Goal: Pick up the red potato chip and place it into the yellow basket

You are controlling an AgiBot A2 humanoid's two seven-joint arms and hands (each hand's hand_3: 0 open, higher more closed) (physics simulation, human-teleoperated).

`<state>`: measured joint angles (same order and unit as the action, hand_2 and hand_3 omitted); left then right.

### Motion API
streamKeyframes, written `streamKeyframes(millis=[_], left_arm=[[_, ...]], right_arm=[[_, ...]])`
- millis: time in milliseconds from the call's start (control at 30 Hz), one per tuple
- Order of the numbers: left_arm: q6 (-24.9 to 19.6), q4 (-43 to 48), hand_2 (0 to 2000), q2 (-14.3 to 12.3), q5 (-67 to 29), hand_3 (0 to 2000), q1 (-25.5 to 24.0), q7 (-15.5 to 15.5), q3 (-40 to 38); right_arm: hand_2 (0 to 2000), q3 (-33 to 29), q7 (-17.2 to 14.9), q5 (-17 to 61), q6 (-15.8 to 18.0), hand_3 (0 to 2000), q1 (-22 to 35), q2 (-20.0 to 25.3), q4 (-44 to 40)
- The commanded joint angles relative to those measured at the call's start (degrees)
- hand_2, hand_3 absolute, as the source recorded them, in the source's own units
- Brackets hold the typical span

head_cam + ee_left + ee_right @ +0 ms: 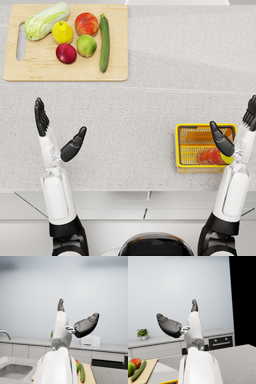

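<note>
Speckled grey surface [150,110]. Red potato chip [210,156] already lies inside yellow basket [181,145], directly under right hand [235,132], fingers spread, empty. Left hand [55,132] open too, well apart.

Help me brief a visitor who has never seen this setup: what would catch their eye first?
Probably the wooden cutting board at the counter's far left, loaded with colourful produce, including a long cucumber. Next, the yellow basket at the near right, with something red inside, partly hidden by the right hand. The left hand hangs open, holding nothing.
</note>
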<state>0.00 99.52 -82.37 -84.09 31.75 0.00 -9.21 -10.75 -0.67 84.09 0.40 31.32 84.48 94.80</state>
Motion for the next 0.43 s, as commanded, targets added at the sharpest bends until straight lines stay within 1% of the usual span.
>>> streamKeyframes(millis=[33, 67, 100, 433], left_arm=[[0.0, -2.76, 0, 0.84, 0.0, 0, 3.46, 0.0, -1.28], [0.0, -3.72, 0, 0.7, 0.0, 0, 2.98, 0.0, -1.22], [0.0, -2.0, 0, 0.42, 0.0, 0, 1.65, 0.0, -0.7], [0.0, -3.78, 0, 0.53, 0.01, 0, 2.1, 0.0, -1.2]], right_arm=[[0, 0.61, 0.19, 0.0, -0.11, 0, 1.26, -0.3, 0.66], [0, 1.19, 0.32, 0.0, -0.2, 0, 0.43, -0.13, 0.34], [0, 0.53, 0.42, 0.0, -0.25, 0, 0.18, -0.09, 0.21], [0, 1.16, 0.66, 0.0, -0.4, 0, -0.39, 0.01, 0.18]])
